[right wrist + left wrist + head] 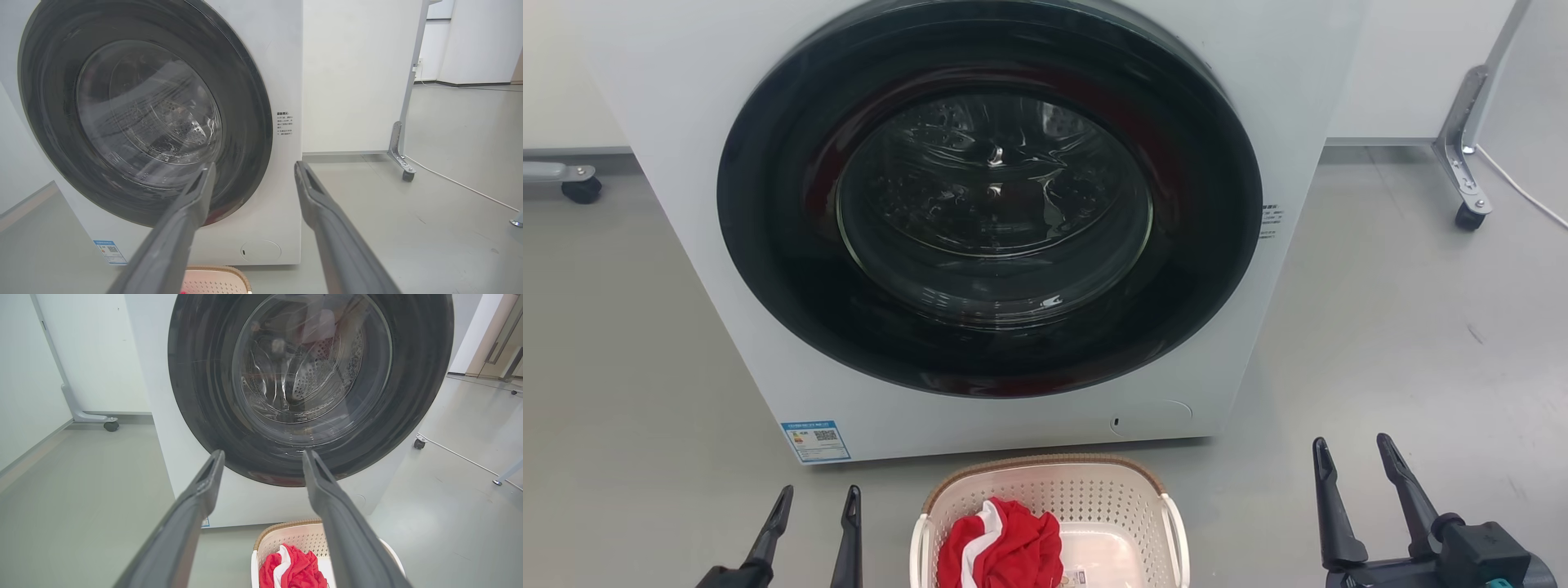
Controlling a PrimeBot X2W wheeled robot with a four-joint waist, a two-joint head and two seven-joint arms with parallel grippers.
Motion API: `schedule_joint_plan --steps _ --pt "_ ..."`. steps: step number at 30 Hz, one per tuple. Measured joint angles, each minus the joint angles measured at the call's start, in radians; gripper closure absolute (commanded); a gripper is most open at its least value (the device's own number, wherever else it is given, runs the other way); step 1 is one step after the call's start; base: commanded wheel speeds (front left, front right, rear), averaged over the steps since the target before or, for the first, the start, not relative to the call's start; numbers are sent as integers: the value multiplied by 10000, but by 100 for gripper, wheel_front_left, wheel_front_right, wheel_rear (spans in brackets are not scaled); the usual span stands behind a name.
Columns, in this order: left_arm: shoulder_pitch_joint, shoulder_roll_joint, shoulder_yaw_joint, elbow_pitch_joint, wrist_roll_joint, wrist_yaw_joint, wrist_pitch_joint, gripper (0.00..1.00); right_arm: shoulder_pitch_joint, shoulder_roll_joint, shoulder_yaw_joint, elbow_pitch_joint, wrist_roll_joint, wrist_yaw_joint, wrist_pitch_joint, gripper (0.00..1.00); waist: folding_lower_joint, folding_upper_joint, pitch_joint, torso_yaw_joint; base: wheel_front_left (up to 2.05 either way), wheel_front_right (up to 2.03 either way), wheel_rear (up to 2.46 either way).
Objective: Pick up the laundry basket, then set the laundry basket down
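"Two claws: open or closed?"
"Both spread wide, holding nothing. The left gripper (819,492) and the right gripper (1352,445) hang in front of the washing machine (670,122)."
"And the laundry basket (1094,490)?"
"On the floor (1380,327) just in front of the washing machine's shut door (768,245), untouched, with a red cloth (1005,547) lying inside."

Cream perforated laundry basket (1098,494) — brown woven rim (1045,461), red-and-white cloth (1005,547), white washer (678,122) — black door (768,212)
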Motion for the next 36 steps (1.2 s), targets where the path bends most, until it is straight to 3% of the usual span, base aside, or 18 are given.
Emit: schedule_joint_plan --steps 4,5,15,36 --pt "1 -23 63 -46 59 0 40 0 63 61 -42 -73 -19 0 79 0 0 0 10 13 0 0 0" --pt "2 -38 79 -67 59 0 79 100 91 65 -44 -86 -35 0 79 100 0 0 12 15 0 0 0" --pt "125 -215 203 339 -280 -109 242 100 286 230 -201 309 351 105 213 100 0 0 35 14 0 0 0" --pt "-177 -527 907 821 -3047 -566 861 100 38 508 -1030 769 3231 612 1020 100 0 0 90 3 0 0 0"
